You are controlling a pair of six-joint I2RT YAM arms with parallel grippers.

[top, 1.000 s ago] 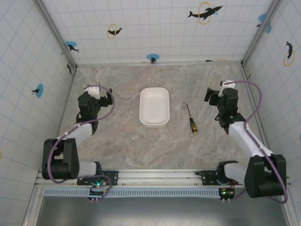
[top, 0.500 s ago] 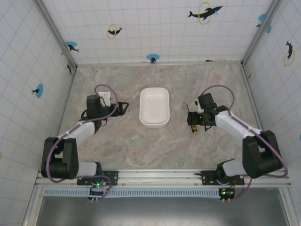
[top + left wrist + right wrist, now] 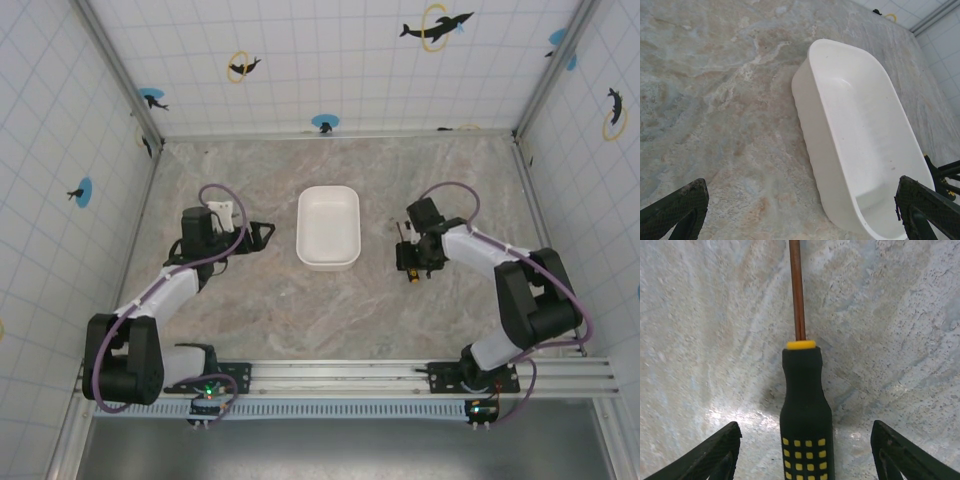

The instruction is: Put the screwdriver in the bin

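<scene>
Left arm (image 3: 160, 290) and right arm (image 3: 482, 251) have black joints, white links, purple cables (image 3: 450, 184)

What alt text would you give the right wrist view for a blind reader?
A screwdriver lies on the marble table, its black-and-yellow handle centred between the fingers of the open right gripper, shaft pointing away.

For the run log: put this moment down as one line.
stage: pre-grasp | right end effector: open, astride screwdriver handle | screwdriver: flat on table | left end effector: open, pointed at bin | bin: empty
</scene>
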